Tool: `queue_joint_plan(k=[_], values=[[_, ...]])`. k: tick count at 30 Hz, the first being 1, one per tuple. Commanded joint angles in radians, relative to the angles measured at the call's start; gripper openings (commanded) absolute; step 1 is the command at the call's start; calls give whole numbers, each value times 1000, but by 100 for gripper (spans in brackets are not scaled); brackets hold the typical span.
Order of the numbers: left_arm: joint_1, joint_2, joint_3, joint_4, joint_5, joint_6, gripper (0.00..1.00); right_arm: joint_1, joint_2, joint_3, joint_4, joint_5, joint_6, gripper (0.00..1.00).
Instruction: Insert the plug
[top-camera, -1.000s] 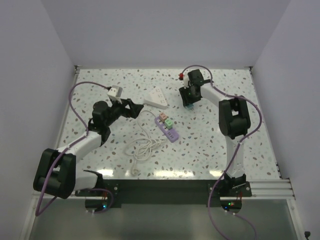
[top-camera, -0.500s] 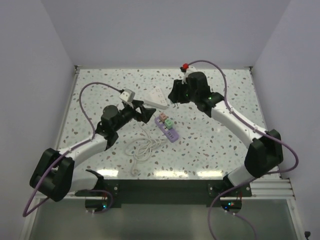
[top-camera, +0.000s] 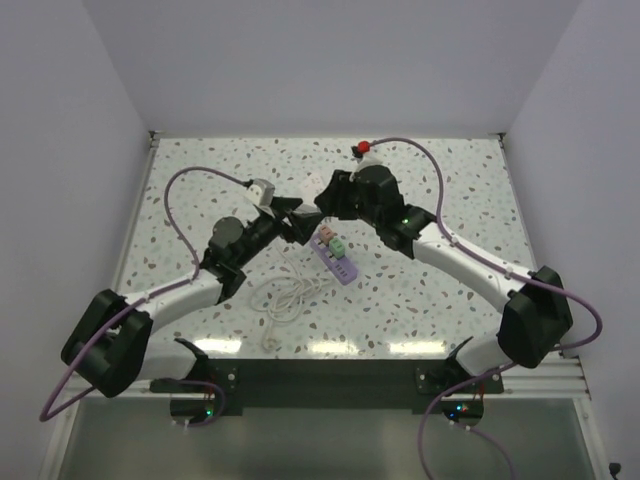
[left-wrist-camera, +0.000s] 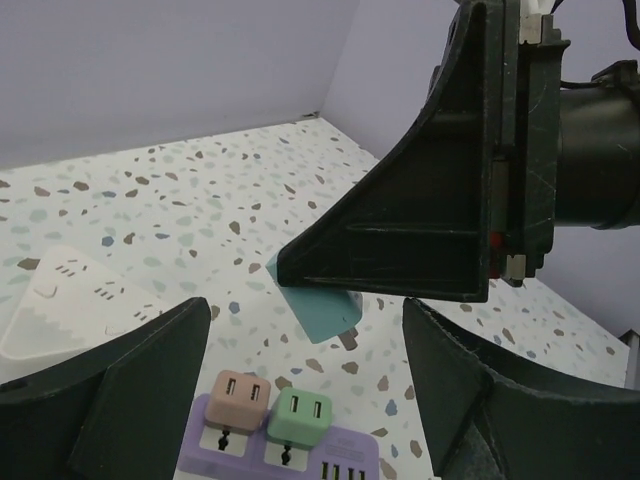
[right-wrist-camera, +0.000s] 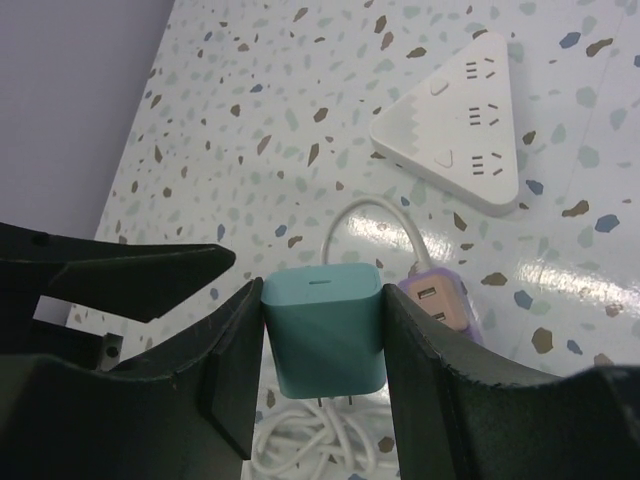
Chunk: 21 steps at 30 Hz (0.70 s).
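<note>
The desk (top-camera: 420, 290) is a pale terrazzo slab flecked with brown, grey and green. It sits boxed in by plain lilac walls (top-camera: 320, 60) on three sides, and its near edge shines under the light.

From the left, the left end effector (top-camera: 293, 222) reaches in towards the middle, its jaws spread wide with nothing between them. A loose coil of white cable (top-camera: 285, 295) lies on the desk below it. A white triangular power strip (right-wrist-camera: 455, 150) lies flat further back.

At the centre is the teal plug (right-wrist-camera: 322, 325) – clamped by its two flat sides in the right end effector (right-wrist-camera: 322, 300) and held clear of the surface. Its metal prongs point down at the desk. Its long axis runs across the fingers, close to upright and a little tilted as seen from the left wrist.

Just in front of the plug lies the purple power strip (top-camera: 335, 258) – a pink adapter (left-wrist-camera: 240, 397) and a green adapter (left-wrist-camera: 300, 415) sit side by side in it.
</note>
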Motion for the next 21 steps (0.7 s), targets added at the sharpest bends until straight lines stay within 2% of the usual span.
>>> queue_joint_plan(k=[1, 11, 21], values=[[-19, 23, 26, 66, -13, -21, 81, 28, -39, -17, 82, 50, 60, 0], [-28, 43, 45, 60, -6, -21, 77, 58, -79, -42, 122, 67, 82, 0], [-30, 101, 63, 118, 36, -47, 63, 83, -116, -89, 145, 47, 100, 0]])
